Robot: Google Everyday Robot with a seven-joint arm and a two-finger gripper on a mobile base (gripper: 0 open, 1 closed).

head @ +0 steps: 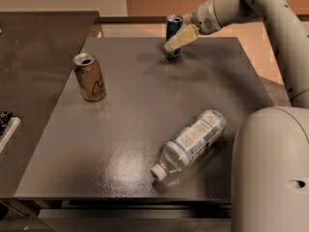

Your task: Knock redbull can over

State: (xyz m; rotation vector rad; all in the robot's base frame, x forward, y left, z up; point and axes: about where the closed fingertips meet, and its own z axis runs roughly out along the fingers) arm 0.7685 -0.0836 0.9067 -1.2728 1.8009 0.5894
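Note:
The redbull can [172, 29] stands upright near the far edge of the dark grey table [135, 115], blue and silver with a silver top. My gripper [176, 39] reaches in from the upper right and one pale finger is behind the can and the other lies across its front, touching or nearly touching it. The lower part of the can is partly hidden behind the front finger.
A tan-orange can [90, 76] stands upright at the table's left. A clear plastic bottle [190, 142] with a white label lies on its side at the front right. My white base [270, 173] fills the lower right. A second dark surface [29, 57] adjoins at the left.

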